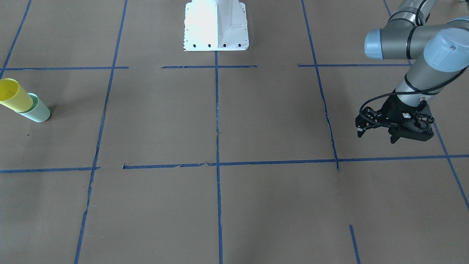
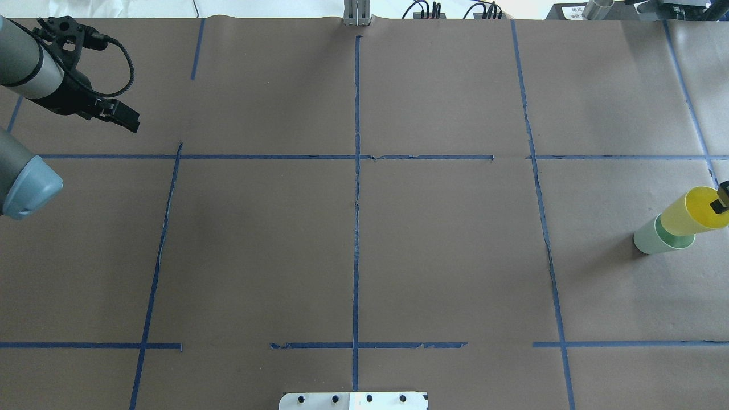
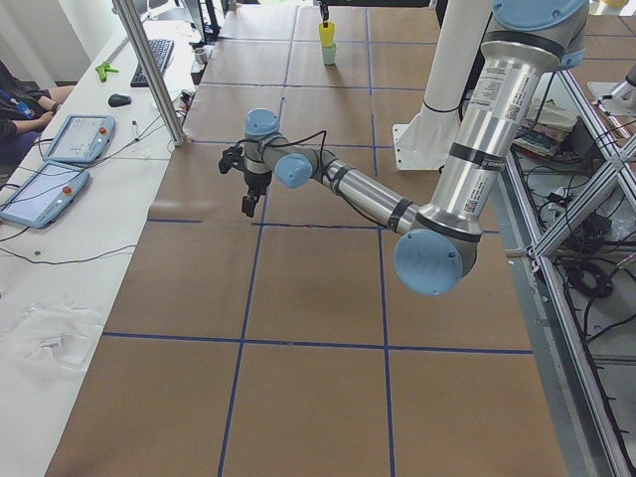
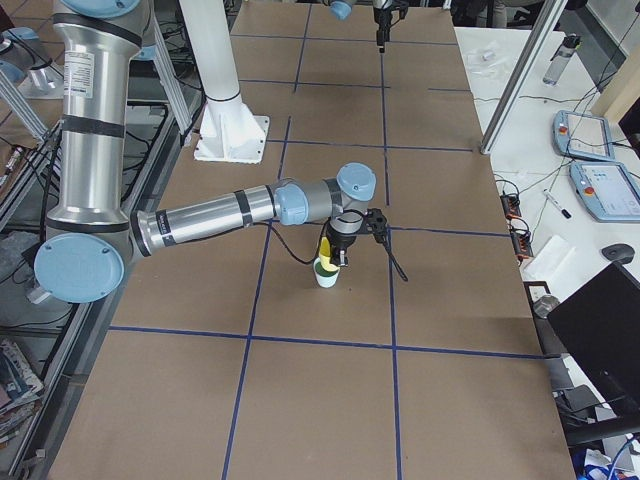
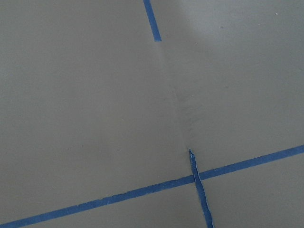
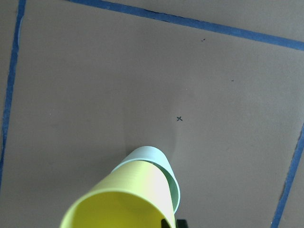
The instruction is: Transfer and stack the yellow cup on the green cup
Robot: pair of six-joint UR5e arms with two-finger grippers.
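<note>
The yellow cup (image 2: 692, 213) sits partly inside the green cup (image 2: 655, 240) at the table's right end. Its upper half stands above the green rim. Both also show in the front view, the yellow cup (image 1: 13, 96) and the green cup (image 1: 38, 111) at the left edge, and in the right wrist view, yellow (image 6: 128, 202) over green (image 6: 159, 159). My right gripper (image 4: 338, 252) is over the cups, one finger (image 2: 722, 198) at the yellow rim, shut on it. My left gripper (image 1: 377, 136) is open and empty, hovering far off at the table's other end.
The table is brown paper with a grid of blue tape lines (image 2: 357, 199). The white robot base (image 1: 216, 25) stands at the near middle edge. Tablets and a keyboard lie on a side bench (image 3: 60, 159) beyond the table.
</note>
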